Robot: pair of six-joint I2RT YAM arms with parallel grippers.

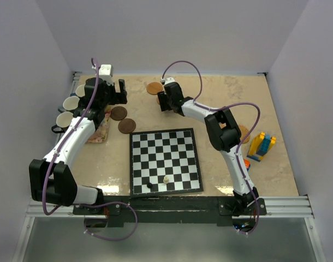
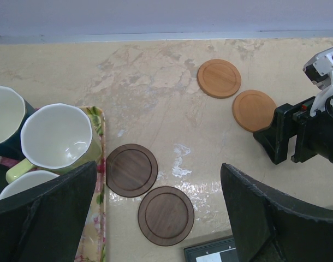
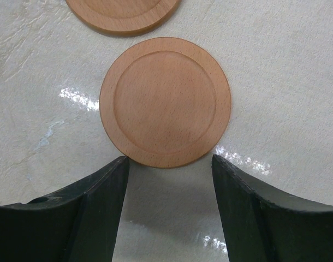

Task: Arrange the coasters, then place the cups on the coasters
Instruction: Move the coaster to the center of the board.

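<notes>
Upper left I see cups (image 1: 68,103) bunched, partly hidden by my left arm (image 1: 73,136), left gripper (image 1: 123,91) fingers spread wide, two dark coasters (image 1: 119,113) left of centre, right gripper (image 3: 169,158) fingers apart astride a tan coaster (image 3: 165,102) at its near rim, second tan coaster (image 3: 123,13) cut off at top.

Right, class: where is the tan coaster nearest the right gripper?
The tan coaster lies flat in the right wrist view, just ahead of the right gripper, with a second tan coaster just beyond.
</notes>
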